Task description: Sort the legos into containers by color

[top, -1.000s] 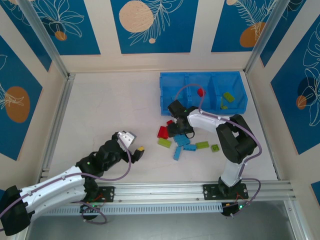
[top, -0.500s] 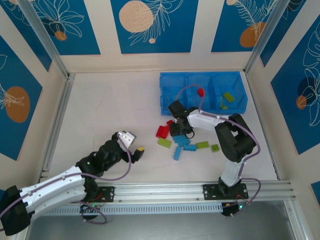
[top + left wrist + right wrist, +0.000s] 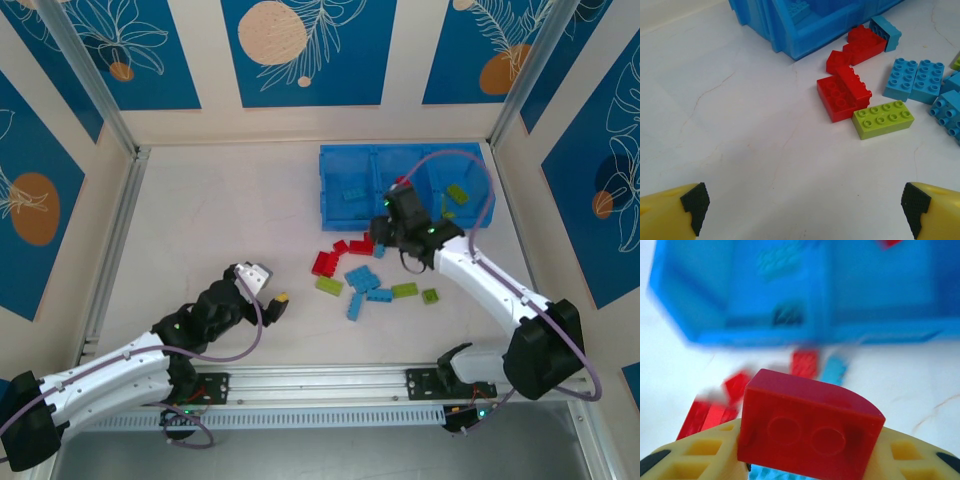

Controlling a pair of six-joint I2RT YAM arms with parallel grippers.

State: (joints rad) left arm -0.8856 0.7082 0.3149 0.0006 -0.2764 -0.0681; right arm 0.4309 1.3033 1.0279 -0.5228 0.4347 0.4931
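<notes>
My right gripper [image 3: 810,445] is shut on a red lego [image 3: 810,422], held above the table just in front of the blue tray [image 3: 790,335]. From above, this gripper [image 3: 388,232] hovers at the tray's front wall [image 3: 345,222]. Loose legos lie below it: red [image 3: 325,263], lime green [image 3: 329,285] and light blue [image 3: 362,278]. The containers hold a light blue lego [image 3: 350,195] on the left, a red one [image 3: 400,183] in the middle and a green one [image 3: 457,192] on the right. My left gripper [image 3: 268,287] stands open over bare table, left of the pile.
In the left wrist view the yellow fingertips [image 3: 690,205] frame bare white table, with red legos [image 3: 842,95], a green one [image 3: 883,119] and light blue ones [image 3: 914,80] ahead. Patterned walls enclose the table, and a metal rail [image 3: 400,375] runs along its near edge.
My right gripper has closed on a red lego in the pile, lifted it and swung right and back toward the tray. The left arm has not moved.
</notes>
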